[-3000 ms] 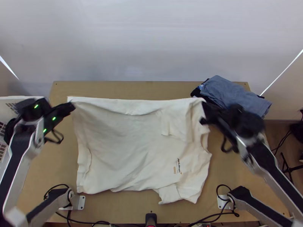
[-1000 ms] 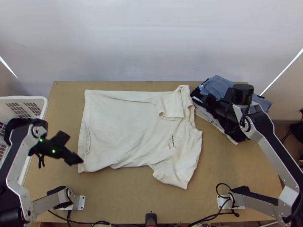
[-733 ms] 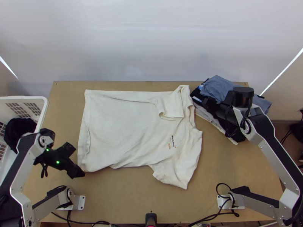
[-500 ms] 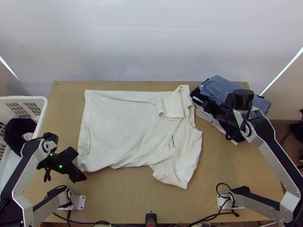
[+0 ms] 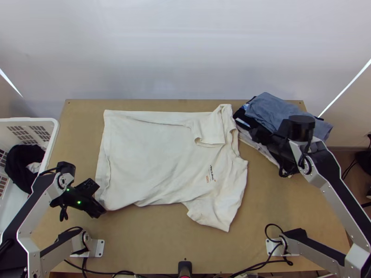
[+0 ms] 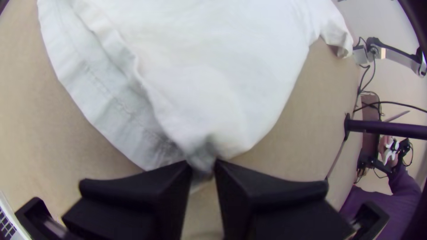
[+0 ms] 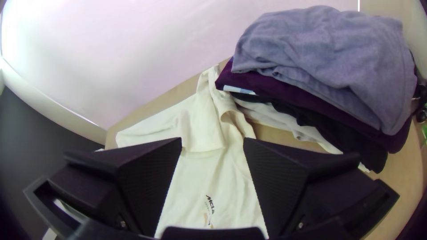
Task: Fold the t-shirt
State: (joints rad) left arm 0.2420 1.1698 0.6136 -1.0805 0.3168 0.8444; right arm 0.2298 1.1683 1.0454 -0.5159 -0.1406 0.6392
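The cream t-shirt (image 5: pixel 153 157) lies on the table with its neck end to the right; a sleeve is folded over at the far side, the other extends toward the near side. My left gripper (image 5: pixel 103 214) is at its near left hem corner. In the left wrist view, my left gripper (image 6: pixel 203 164) is slightly open at the bunched corner of the t-shirt (image 6: pixel 213 80). Over the clothes pile's left side hangs my right gripper (image 5: pixel 259 135). Seen from the right wrist, my right gripper (image 7: pixel 212 141) stands open, with the t-shirt (image 7: pixel 209 178) farther off beyond its fingers.
A pile of clothes (image 5: pixel 273 113), blue-grey on top, sits at the table's far right. The white basket (image 5: pixel 54 134) with dark clothing stands at the left edge. Bare table (image 5: pixel 153 241) stretches along the near side, with cables by the edge.
After the raised t-shirt came down, my right gripper left its far neck side and opened. My left gripper moved from the far hem corner to the near one but has yet to close there.
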